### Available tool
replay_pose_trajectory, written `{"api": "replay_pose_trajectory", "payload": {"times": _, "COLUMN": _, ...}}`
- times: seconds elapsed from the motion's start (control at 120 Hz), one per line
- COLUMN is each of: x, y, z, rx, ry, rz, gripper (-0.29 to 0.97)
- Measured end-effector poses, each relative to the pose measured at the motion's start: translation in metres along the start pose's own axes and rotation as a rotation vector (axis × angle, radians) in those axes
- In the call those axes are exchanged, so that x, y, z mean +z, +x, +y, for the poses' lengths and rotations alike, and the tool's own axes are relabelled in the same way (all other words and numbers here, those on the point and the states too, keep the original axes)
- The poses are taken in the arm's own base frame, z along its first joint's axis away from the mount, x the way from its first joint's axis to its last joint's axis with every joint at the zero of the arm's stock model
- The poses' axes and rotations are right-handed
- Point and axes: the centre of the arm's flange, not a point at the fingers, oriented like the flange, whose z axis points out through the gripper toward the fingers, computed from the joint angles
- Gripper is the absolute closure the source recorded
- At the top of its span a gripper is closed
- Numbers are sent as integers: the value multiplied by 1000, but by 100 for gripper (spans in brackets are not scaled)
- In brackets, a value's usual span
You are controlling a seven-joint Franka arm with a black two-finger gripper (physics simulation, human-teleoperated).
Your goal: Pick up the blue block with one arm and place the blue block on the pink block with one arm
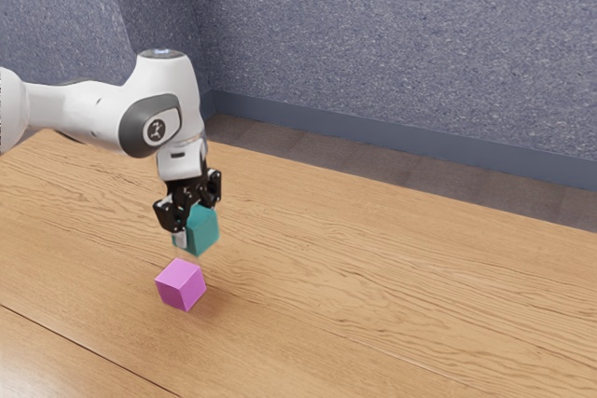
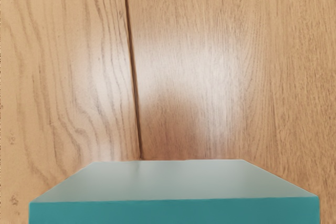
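A teal-blue block (image 1: 202, 229) hangs above the wooden table with my gripper (image 1: 189, 227) shut on it. A pink block (image 1: 180, 284) rests on the table just below the held block and slightly toward the exterior view's left. A small gap separates the two blocks. In the wrist view the teal-blue block (image 2: 173, 192) looms large directly under my hand, with bare wood grain beyond it.
The wooden table (image 1: 392, 277) stretches wide toward the exterior view's right. A seam between planks (image 2: 132, 66) runs through the wood under my hand. A grey wall with a dark baseboard (image 1: 401, 132) stands behind the table.
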Motion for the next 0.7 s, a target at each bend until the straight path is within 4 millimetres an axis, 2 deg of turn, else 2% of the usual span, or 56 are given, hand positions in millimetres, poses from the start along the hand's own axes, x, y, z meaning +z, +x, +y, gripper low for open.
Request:
{"api": "replay_pose_trajectory", "payload": {"times": 0.108, "x": 6, "y": -13, "z": 4, "rx": -4, "ry": -13, "rz": 5, "gripper": 33}}
{"api": "replay_pose_trajectory", "payload": {"times": 0.25, "x": 17, "y": -32, "z": 20, "rx": -20, "ry": -43, "rz": 14, "gripper": 33}}
{"api": "replay_pose_trajectory", "payload": {"times": 0.408, "x": 28, "y": -43, "z": 30, "rx": -29, "ry": -67, "rz": 28, "gripper": 33}}
{"api": "replay_pose_trajectory", "payload": {"times": 0.533, "x": 31, "y": -42, "z": 30, "rx": -46, "ry": -63, "rz": 72, "gripper": 33}}
{"api": "replay_pose_trajectory", "payload": {"times": 0.7, "x": 39, "y": -28, "z": 32, "rx": -39, "ry": -74, "rz": 108, "gripper": 33}}
